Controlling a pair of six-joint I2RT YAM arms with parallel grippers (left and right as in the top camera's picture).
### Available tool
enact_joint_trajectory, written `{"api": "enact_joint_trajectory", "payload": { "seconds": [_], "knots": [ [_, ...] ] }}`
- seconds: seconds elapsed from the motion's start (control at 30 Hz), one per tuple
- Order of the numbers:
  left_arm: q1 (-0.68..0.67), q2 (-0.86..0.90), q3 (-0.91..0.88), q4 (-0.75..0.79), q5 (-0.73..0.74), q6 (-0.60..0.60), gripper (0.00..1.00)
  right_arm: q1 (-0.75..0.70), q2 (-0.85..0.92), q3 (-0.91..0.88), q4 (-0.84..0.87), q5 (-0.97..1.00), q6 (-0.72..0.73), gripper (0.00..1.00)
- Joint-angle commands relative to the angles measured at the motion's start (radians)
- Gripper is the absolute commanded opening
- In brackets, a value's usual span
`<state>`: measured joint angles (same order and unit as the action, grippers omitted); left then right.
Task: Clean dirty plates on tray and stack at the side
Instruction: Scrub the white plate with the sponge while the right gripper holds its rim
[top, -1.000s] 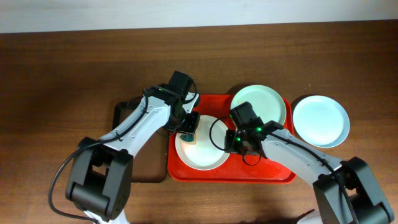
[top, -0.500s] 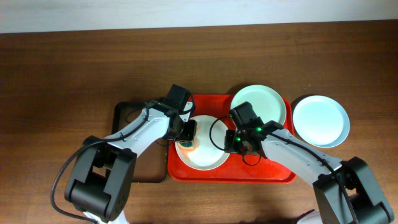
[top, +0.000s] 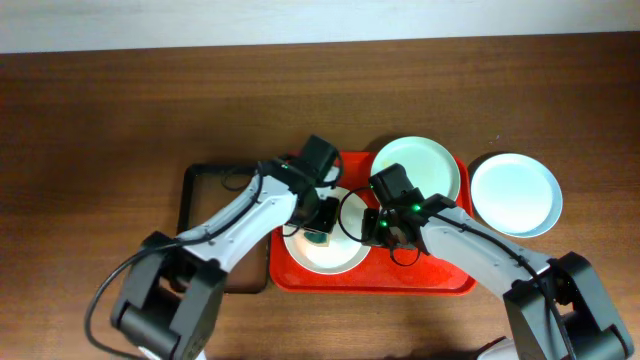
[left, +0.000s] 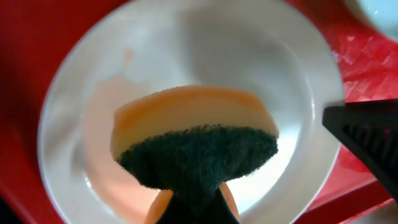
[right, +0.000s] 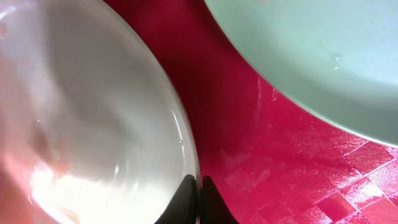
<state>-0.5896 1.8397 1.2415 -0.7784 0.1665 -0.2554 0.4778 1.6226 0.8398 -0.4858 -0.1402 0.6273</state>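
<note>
The left claw is pinching a sponge, orange foam underneath and dark green scrub face up, right over the white plate on the left half of the red tray; the right claw is pressed together on that plate's right rim, steadying it. The green plate sits at the tray's back right corner, overhanging the rim; the blue plate is off the tray, just right of it on the tabletop. These plates look stiff, glossy and likely slick, light too, probably breakable; the thin raised rim is the sensible place to grip, as the flat centre offers nothing. The sponge is soft and squashes, so it should take pressure. Hard to read: whether the sponge actually touches the plate; the left fingers are mostly cut off below the sponge; a faint orange smear shows on the plate's left.
</note>
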Motion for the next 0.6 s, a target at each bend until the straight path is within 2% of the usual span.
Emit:
{"api": "enact_joint_trajectory", "payload": {
  "seconds": [0.0, 0.1, 0.17, 0.23, 0.33, 0.43, 0.57],
  "knots": [
    [-0.025, 0.098, -0.013, 0.001, -0.018, -0.011, 0.0, 0.006, 0.007, 0.001, 0.003, -0.011, -0.001, 0.04],
    [-0.025, 0.138, -0.013, 0.0, 0.047, -0.021, 0.0, 0.006, 0.007, 0.001, 0.003, -0.011, -0.001, 0.04],
    [-0.025, 0.138, -0.013, 0.003, 0.163, -0.016, 0.0, 0.006, 0.007, 0.001, 0.003, -0.011, -0.001, 0.04],
    [-0.022, 0.134, -0.006, -0.004, 0.269, 0.056, 0.0, 0.006, 0.007, 0.001, 0.003, -0.011, -0.001, 0.04],
    [-0.011, 0.051, 0.016, -0.025, 0.212, 0.074, 0.0, 0.006, 0.007, 0.001, 0.004, -0.043, 0.0, 0.04],
    [-0.009, -0.067, 0.022, -0.029, 0.075, 0.069, 0.0, 0.006, 0.007, 0.001, 0.005, -0.06, 0.011, 0.04],
    [-0.01, -0.078, 0.006, -0.026, 0.002, 0.07, 0.0, 0.006, 0.007, 0.001, 0.015, -0.062, 0.01, 0.04]
  ]
}}
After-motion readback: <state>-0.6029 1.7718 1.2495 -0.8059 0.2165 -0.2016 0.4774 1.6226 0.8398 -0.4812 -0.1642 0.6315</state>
